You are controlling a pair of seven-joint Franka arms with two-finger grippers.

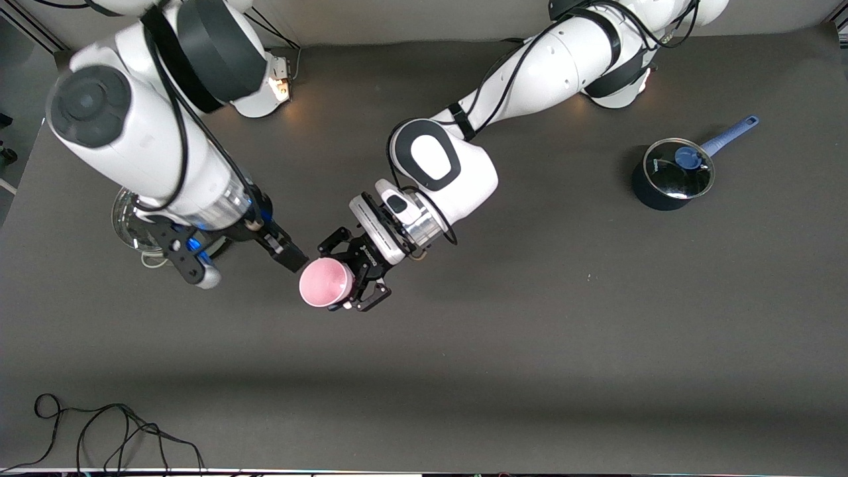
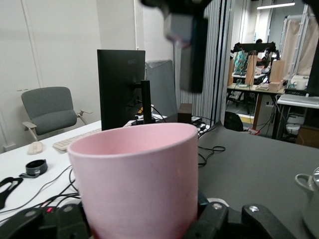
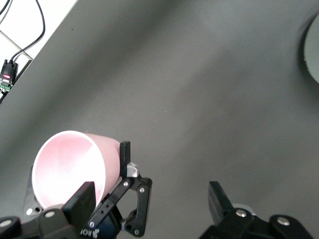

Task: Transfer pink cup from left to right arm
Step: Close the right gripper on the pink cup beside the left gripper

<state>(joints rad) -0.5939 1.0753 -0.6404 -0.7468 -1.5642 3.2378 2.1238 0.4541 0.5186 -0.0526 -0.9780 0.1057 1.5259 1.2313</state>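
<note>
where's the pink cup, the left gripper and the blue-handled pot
pink cup (image 1: 324,283), front view, on the inside of its open mouth
left gripper (image 1: 356,281), front view, between its fingertips, shut on the cup
blue-handled pot (image 1: 674,173), front view, on its glass lid

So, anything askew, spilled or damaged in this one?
Nothing stands out. The left claw is shut on the cup, holding it upright above the table, which fits a handover. The right claw is open beside the cup's rim. The lidded pot sits upright on the left arm's side of the table.
</note>
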